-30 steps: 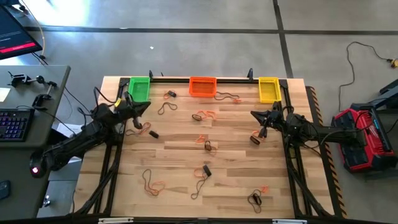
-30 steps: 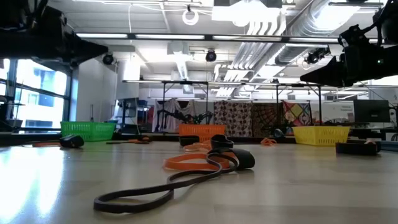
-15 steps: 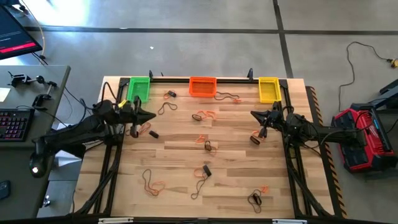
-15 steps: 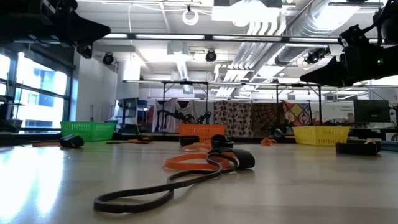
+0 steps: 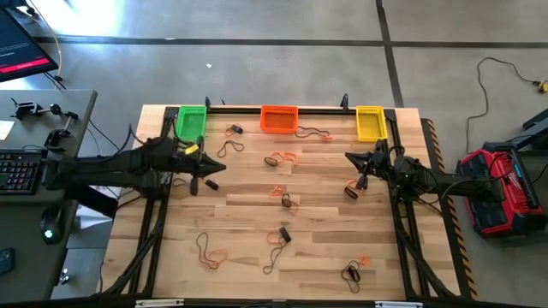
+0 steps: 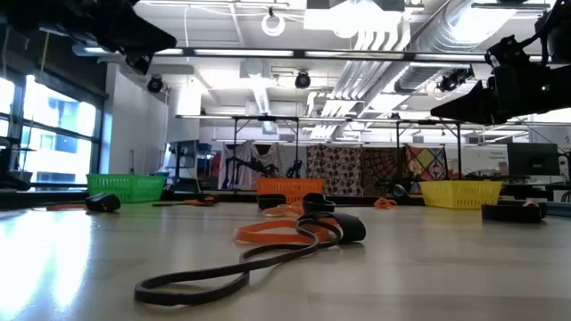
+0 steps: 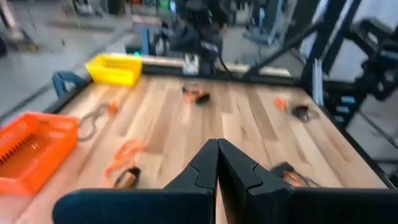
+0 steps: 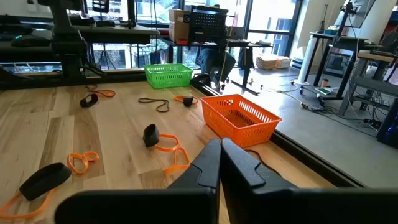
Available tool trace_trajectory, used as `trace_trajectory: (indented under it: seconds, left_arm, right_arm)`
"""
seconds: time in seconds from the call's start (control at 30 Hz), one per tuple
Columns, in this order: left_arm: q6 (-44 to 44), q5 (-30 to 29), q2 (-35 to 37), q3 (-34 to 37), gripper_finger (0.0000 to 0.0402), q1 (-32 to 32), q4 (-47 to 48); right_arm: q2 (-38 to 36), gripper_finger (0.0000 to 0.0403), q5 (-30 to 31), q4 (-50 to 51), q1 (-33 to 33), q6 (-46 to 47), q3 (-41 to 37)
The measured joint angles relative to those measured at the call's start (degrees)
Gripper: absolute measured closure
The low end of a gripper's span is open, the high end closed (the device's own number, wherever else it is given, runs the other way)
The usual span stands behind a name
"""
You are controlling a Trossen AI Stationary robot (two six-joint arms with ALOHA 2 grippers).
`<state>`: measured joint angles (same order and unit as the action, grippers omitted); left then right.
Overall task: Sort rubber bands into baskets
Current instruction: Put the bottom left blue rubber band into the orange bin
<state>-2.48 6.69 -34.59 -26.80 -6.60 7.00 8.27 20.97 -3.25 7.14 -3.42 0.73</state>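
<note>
Orange, brown and black rubber bands (image 5: pixel 284 158) lie scattered flat over the wooden table. One tangle of them (image 6: pixel 285 236) lies close to the low camera. At the far edge stand the green basket (image 5: pixel 191 122), the orange basket (image 5: pixel 279 119) and the yellow basket (image 5: pixel 369 123). My left gripper (image 5: pixel 216 168) hovers shut above the table's left part, pointing toward the middle; its own wrist view shows its fingers (image 7: pixel 217 149) together with nothing between them. My right gripper (image 5: pixel 348 156) waits shut above the right part, its fingertips (image 8: pixel 220 146) closed and empty.
A black band (image 5: pixel 211 184) lies just near of my left gripper, and another dark band (image 5: pixel 352 190) lies below my right gripper. Bare wood shows along the table's middle. A desk with a keyboard (image 5: pixel 19 171) stands off the table's left side.
My left gripper has swung away from the green basket, toward the table's near edge and middle. It has risen and now points toward the right edge rather than the far corner. It has stayed shut. No band has moved.
</note>
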Motion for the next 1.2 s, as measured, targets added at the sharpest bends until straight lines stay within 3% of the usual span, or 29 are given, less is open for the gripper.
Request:
trace_trajectory:
  seconds: [0.5, 0.77, 0.9, 1.2]
  left_arm:
    - [-8.98, -5.38, -18.27, -14.06, 0.0401, 18.69, 22.85]
    - [-15.89, -8.03, -25.88, -16.55, 0.0378, 27.69, 31.44]
    - [-21.08, -7.72, -29.70, -16.59, 0.0355, 30.77, 33.75]
    - [-23.91, -5.49, -38.08, -16.59, 0.0317, 36.28, 35.45]
  right_arm:
    - [0.02, 0.0402, 0.00, 0.02, -0.02, -0.02, 0.00]
    - [0.00, 0.0402, 0.00, 0.00, -0.02, 0.00, 0.00]
    - [0.00, 0.0402, 0.00, 0.00, -0.01, -0.02, 0.00]
    - [0.01, 0.0402, 0.01, 0.00, -0.01, -0.01, 0.00]
